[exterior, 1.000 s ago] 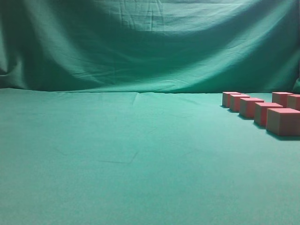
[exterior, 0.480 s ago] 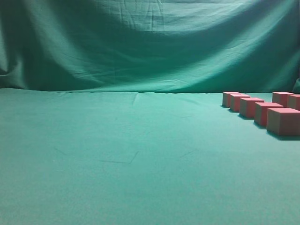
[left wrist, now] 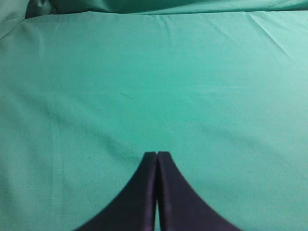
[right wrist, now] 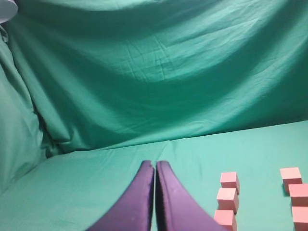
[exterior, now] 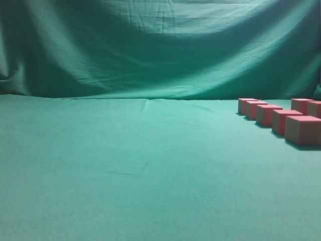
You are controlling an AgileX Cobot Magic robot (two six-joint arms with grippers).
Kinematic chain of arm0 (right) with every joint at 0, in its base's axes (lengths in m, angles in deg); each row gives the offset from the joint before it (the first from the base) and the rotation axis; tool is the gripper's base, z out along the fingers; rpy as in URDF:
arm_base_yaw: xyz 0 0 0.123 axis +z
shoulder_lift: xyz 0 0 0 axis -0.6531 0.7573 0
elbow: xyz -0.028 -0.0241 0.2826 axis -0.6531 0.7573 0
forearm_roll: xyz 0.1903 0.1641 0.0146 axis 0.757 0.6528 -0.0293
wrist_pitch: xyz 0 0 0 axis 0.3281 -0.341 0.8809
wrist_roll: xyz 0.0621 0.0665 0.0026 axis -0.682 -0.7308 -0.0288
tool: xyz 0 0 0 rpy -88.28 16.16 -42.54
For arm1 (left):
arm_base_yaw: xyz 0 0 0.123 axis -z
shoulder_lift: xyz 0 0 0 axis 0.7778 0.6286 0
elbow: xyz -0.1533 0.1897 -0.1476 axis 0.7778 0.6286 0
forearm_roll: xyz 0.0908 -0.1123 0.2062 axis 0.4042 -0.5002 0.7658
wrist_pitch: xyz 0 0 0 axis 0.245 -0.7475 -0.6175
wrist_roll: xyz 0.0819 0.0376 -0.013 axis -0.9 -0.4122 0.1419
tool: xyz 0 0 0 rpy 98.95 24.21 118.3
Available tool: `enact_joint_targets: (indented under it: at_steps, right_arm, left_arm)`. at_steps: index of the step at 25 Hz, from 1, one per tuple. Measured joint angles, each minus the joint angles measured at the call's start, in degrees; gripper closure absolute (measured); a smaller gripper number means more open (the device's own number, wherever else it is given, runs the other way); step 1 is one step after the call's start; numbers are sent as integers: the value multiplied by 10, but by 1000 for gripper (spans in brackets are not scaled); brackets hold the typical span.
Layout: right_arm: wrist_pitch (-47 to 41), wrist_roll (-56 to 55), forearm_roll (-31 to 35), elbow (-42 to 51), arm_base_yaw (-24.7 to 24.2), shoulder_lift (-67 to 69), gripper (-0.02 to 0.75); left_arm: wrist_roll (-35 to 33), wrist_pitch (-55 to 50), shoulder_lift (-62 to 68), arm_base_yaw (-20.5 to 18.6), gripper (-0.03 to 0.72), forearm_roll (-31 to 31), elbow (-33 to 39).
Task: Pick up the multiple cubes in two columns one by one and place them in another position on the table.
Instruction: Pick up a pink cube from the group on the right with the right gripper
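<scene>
cubes in two columns, far right on counter, near backdrop. left claw pressed together above bare cloth. right claw pressed together, empty, left of cubes.

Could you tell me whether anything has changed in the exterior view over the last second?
Nothing visibly changed. The cubes stand in the same two columns at the right of the table, none lifted or shifted, and no arm has come into the exterior view. The left gripper and the right gripper are shut and hold nothing.
</scene>
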Motion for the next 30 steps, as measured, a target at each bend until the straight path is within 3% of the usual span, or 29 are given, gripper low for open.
enact_joint_targets:
  at_steps: [6, 10, 16, 25, 30]
  right_arm:
    - [-22, 42, 0, -40, 0, 97, 738]
    - [-172, 106, -8, -106, 0, 183, 738]
    - [-365, 82, -53, -239, 0, 368, 738]
    - [-490, -75, -210, -367, 8, 557, 738]
    - [-498, -166, -306, -396, 83, 617, 738]
  left_arm:
    - [0, 0, 0, 0, 688, 0, 0]
    - [0, 0, 0, 0, 688, 0, 0]
    - [0, 0, 0, 0, 688, 0, 0]
    - [0, 0, 0, 0, 688, 0, 0]
    - [0, 0, 0, 0, 688, 0, 0]
